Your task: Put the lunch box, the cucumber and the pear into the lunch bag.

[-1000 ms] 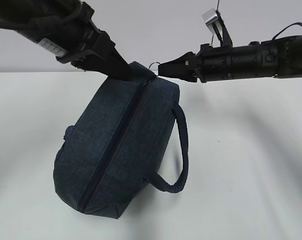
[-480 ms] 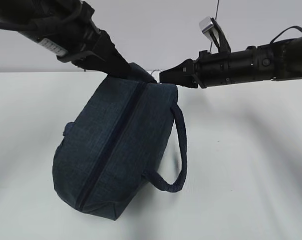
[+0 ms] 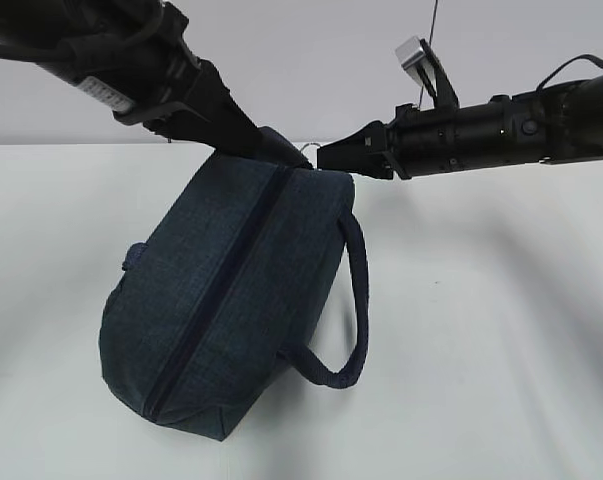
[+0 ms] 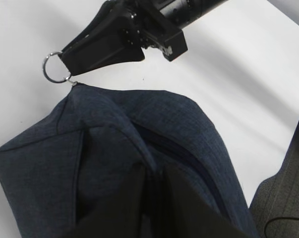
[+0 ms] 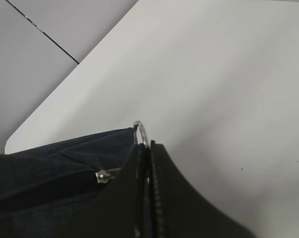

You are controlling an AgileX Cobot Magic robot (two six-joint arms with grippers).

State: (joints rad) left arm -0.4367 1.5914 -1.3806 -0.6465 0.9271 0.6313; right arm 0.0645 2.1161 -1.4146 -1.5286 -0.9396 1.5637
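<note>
The dark navy lunch bag (image 3: pixel 231 290) hangs tilted, its lower end on the white table, zipper (image 3: pixel 216 290) running down its length. My left gripper (image 3: pixel 259 147) is shut on a fold of fabric at the bag's upper end; in the left wrist view its fingers (image 4: pixel 134 198) pinch that fold of the lunch bag (image 4: pixel 109 129). My right gripper (image 3: pixel 323 158) is shut on the silver ring pull (image 5: pixel 141 132), which also shows as a ring pull (image 4: pixel 53 69) beside the right gripper (image 4: pixel 65 57). The zipper slider (image 5: pixel 102 175) sits at the bag's end. Lunch box, cucumber and pear are out of view.
The bag's padded loop handle (image 3: pixel 355 290) hangs off its right side. The white table (image 3: pixel 501 350) spreads around the bag, and its rounded far corner (image 5: pixel 13 141) shows in the right wrist view. A grey wall stands behind.
My right gripper has dropped a little and kept its hold on the ring pull at the bag's top. The bag's lower end has swung slightly left. The left gripper keeps its hold.
</note>
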